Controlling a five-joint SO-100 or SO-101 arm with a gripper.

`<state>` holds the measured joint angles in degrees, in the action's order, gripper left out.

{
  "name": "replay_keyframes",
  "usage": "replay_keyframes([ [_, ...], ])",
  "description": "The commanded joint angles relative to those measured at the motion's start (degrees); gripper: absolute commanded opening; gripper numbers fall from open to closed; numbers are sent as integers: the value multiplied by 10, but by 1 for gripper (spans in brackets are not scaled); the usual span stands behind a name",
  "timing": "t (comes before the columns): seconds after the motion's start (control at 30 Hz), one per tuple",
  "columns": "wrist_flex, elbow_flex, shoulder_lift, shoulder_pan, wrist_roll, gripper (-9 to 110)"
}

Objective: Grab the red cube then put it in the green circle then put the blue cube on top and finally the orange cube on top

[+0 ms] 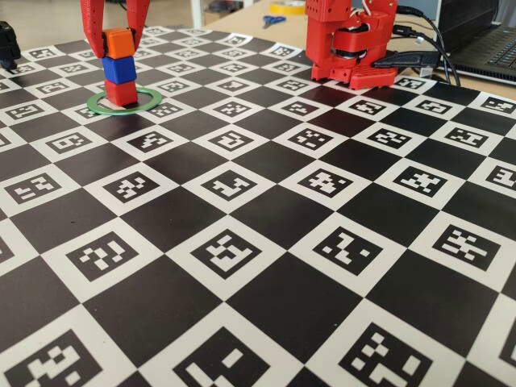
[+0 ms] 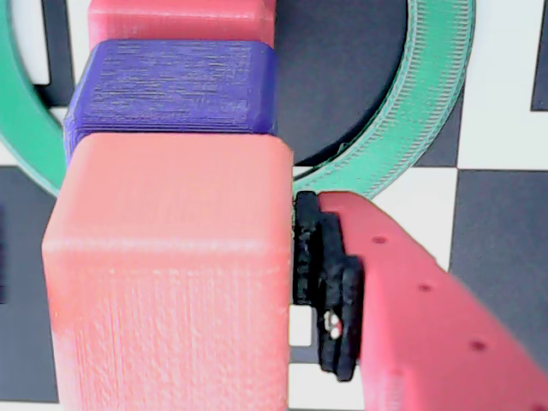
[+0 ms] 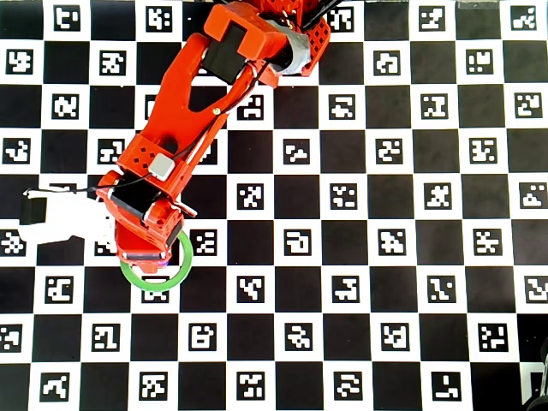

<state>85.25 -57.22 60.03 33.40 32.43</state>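
In the fixed view the red cube (image 1: 122,93) stands inside the green circle (image 1: 149,101) at the far left. The blue cube (image 1: 119,69) sits on it and the orange cube (image 1: 118,43) sits on the blue one. My red gripper (image 1: 118,42) comes down from above and is shut on the orange cube. In the wrist view the orange cube (image 2: 171,274) fills the foreground, with the blue cube (image 2: 171,86), the red cube (image 2: 180,19) and the green circle (image 2: 428,103) below it. The right finger's black pad (image 2: 330,282) touches the cube; the left finger is hidden. From overhead the arm hides the stack, and only the green circle (image 3: 180,272) shows.
The arm's red base (image 1: 351,44) stands at the back right on the checkered marker mat (image 1: 242,242). Behind it are a laptop (image 1: 484,40) and cables, with scissors (image 1: 272,20) further left. A black object (image 1: 6,44) sits at the far left edge.
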Motion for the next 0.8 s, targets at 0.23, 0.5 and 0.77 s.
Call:
replay_keyframes([
  [0.23,-12,4,44,6,-11,45],
  [0.5,-4,4,54,7,-26,54],
  [0.77,16,4,80,8,-34,56],
])
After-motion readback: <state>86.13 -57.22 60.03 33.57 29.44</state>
